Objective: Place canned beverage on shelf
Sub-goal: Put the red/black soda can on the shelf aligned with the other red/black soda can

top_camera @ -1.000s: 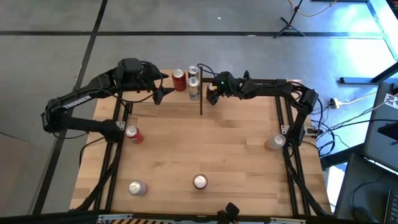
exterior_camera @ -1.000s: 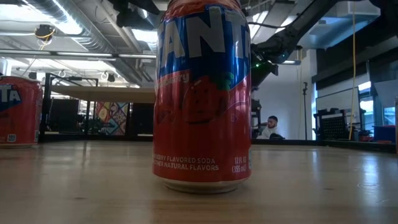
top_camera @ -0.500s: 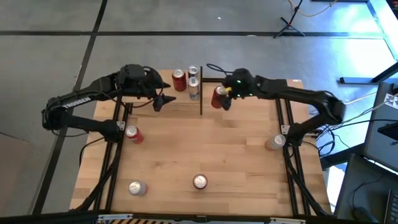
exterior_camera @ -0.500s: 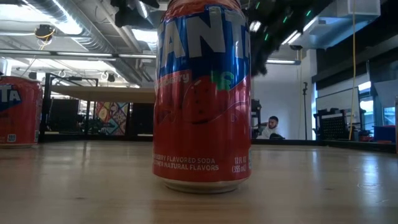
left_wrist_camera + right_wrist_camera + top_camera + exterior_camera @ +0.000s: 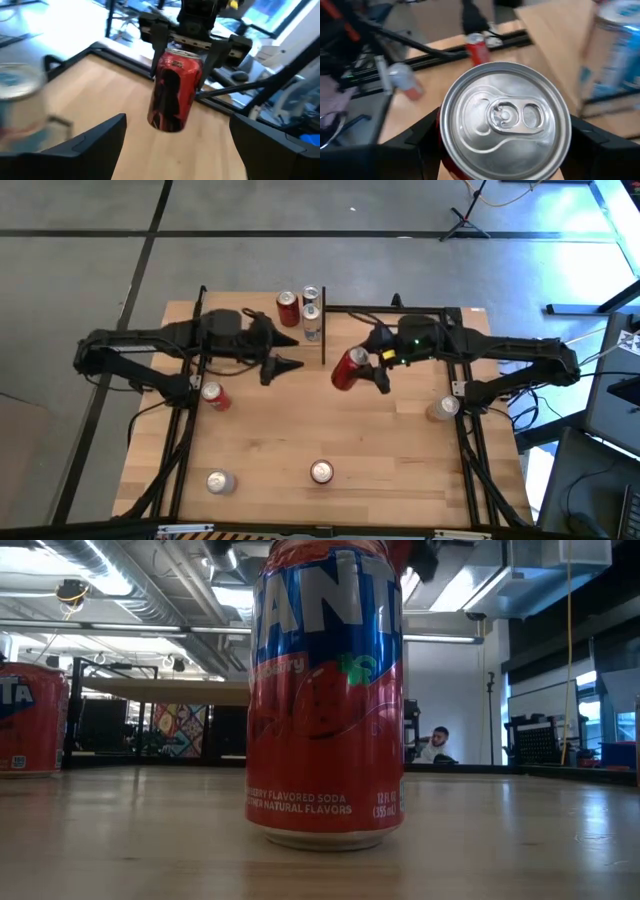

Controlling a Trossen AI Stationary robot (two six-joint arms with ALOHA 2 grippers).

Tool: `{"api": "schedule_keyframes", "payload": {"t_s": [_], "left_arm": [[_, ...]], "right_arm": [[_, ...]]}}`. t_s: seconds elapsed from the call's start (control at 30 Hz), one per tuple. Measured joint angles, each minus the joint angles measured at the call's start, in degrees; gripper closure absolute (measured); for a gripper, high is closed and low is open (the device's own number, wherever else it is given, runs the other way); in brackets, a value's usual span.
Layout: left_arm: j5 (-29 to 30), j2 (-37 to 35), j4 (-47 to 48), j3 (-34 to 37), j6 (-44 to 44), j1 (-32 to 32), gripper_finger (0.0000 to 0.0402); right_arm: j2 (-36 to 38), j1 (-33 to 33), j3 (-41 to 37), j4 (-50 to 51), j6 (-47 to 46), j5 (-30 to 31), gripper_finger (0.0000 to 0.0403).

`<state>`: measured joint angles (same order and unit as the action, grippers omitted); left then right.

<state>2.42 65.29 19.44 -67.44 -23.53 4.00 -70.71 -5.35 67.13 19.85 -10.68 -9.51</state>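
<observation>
While gripping a red can (image 5: 347,369) by its sides, right claw (image 5: 362,370) hanging over the table (image 5: 300,430), fingers clamped on the can, top facing the wrist camera, can tilted and off the wood. Carrying it well apart from the shelf (image 5: 300,330), which sits behind the claw, already bearing a red can and two silver-blue ones crowded at its far end. Left claw (image 5: 285,366) hovering just across from the held can, fingers spread apart and empty, pointing straight at it.

Risking a knock: two claws closing on one can near mid-table, a left finger likely striking the can or a right finger if either drifts closer. Risking a slip too: tilted can held only by the sidewalls, smooth metal likely sliding if the squeeze eases during a handover. Risking a topple at the shelf: cans already standing there, plus the thin black post (image 5: 323,335) beside them, leaving little room for a tilted can coming in.
</observation>
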Motion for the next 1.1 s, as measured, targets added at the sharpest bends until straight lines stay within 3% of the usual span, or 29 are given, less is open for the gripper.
{"api": "schedule_keyframes", "payload": {"t_s": [0.2, 0.63, 0.93, 1.1], "left_arm": [[-2.3, 6.0, -6.7, 0.0, -1.4, -2.8, 0.0059], [-4.7, 14.0, -16.0, 0.1, -1.9, -4.8, 0.0059], [-3.3, 11.6, -14.8, 0.1, -1.5, -4.7, 0.0059], [-3.6, 8.1, -8.7, 0.1, -1.4, -4.2, 0.0062]], "right_arm": [[-0.5, 3.9, 2.9, 0.2, 0.0, 0.3, 0.0127], [-2.6, 4.3, 3.7, -0.8, -0.1, 0.9, 0.0127], [-3.2, 4.3, 3.7, -2.3, -0.2, 1.4, 0.0127], [-4.4, 4.3, 4.4, -3.6, -1.3, 1.5, 0.0127]]}}
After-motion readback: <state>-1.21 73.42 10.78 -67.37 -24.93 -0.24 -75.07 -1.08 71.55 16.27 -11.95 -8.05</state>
